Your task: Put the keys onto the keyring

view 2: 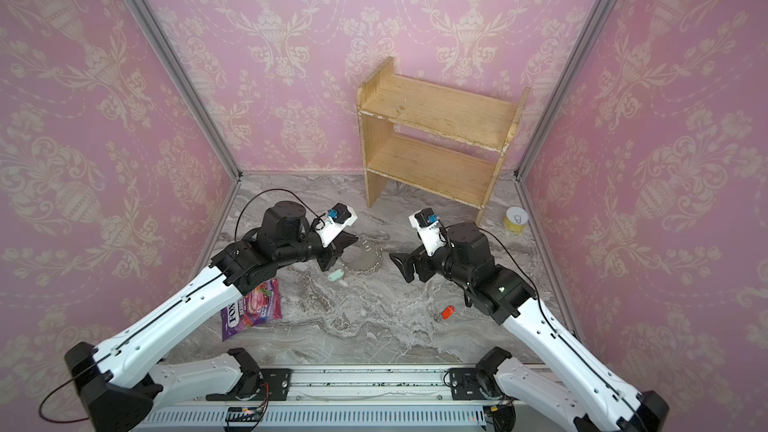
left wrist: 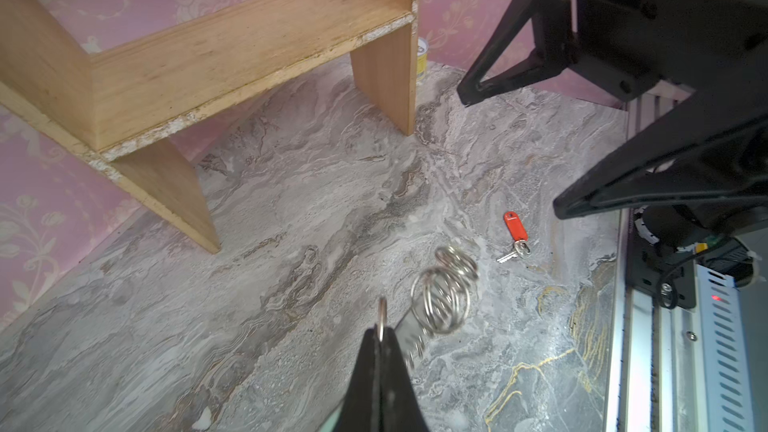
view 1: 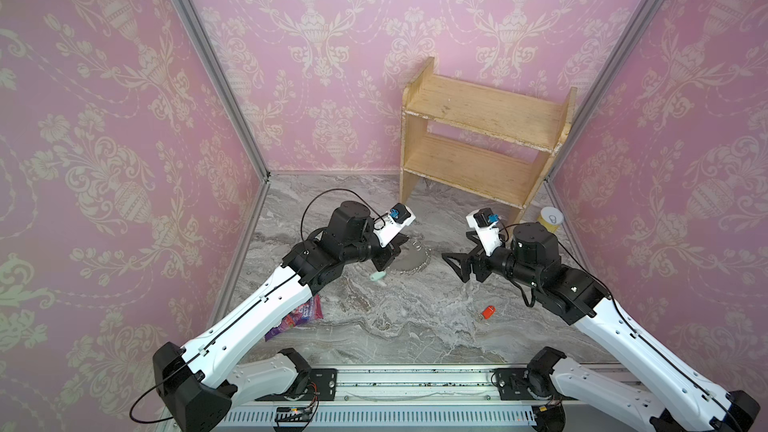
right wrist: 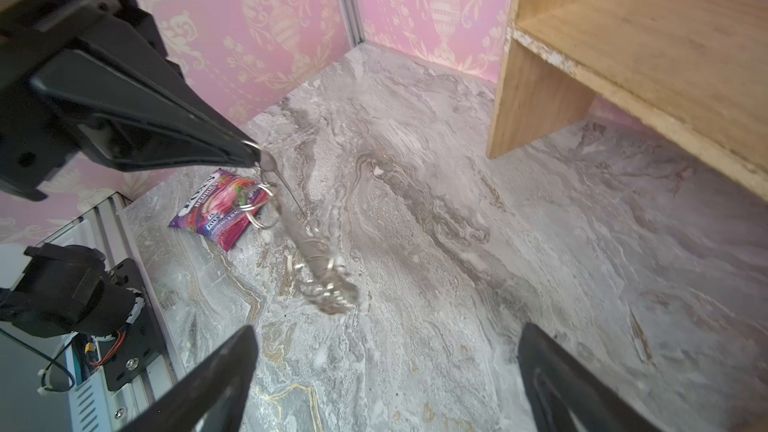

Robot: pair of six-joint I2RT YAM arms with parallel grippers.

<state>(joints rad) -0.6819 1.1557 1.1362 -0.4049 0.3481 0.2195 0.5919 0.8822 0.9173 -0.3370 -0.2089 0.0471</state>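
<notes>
The keys [view 1: 488, 311] [view 2: 446, 312] [left wrist: 515, 228], a small silver key on a red-orange tag, lie on the marble floor on the right, apart from both grippers. In both top views the keyring [view 1: 409, 261] [view 2: 363, 261] is a flat curved band edged with silver split rings. My left gripper [left wrist: 381, 328] [view 1: 399, 245] is shut on one split ring. The band [right wrist: 309, 251] hangs slanting down from those fingertips. My right gripper [right wrist: 386, 338] [view 1: 451, 261] stands open just right of the keyring, with nothing between its fingers.
A wooden two-shelf rack [view 1: 478, 135] stands at the back right, with a yellow can [view 1: 550, 220] beside its leg. A mint-green tag [view 1: 378, 276] lies near the left gripper. A purple candy bag [view 2: 253, 309] lies under the left arm. A metal rail [view 1: 415, 384] runs along the front.
</notes>
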